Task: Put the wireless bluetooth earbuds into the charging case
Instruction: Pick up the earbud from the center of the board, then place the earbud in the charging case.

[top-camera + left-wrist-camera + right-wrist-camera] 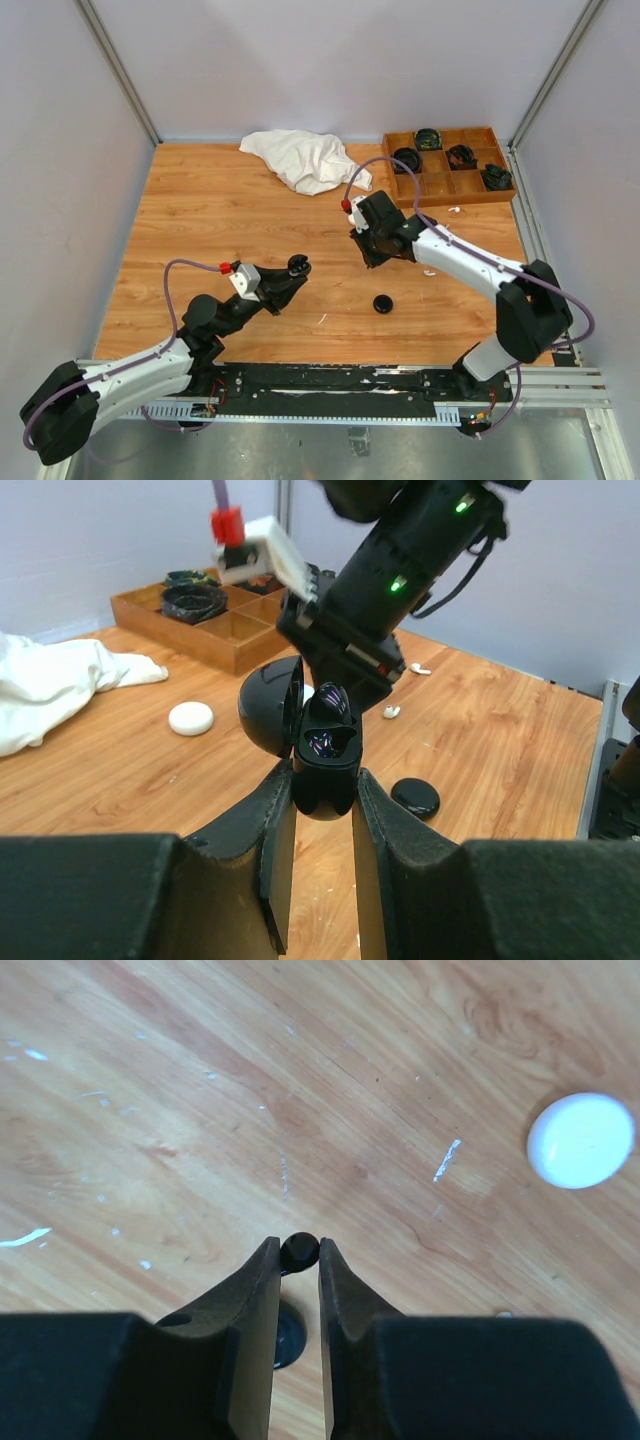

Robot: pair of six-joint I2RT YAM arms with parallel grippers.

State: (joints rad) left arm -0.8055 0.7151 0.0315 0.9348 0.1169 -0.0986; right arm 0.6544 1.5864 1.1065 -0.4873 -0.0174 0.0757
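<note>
My left gripper [292, 274] is shut on the base of a black charging case [325, 765] and holds it above the table with its lid [268, 706] swung open. A dark earbud [329, 697] seems to sit in one socket. My right gripper [372, 254] hovers just beyond the case, shut on a tiny black earbud [299, 1251] at its fingertips. In the left wrist view the right arm [400, 570] looms right behind the open case. Two white earbuds [391, 711] [420, 667] lie on the wood past it.
A closed black puck case [382, 303] lies between the arms. A white puck case [581, 1140] lies on the wood. A white cloth [305, 158] and a wooden divided tray [440, 186] with coiled black items stand at the back.
</note>
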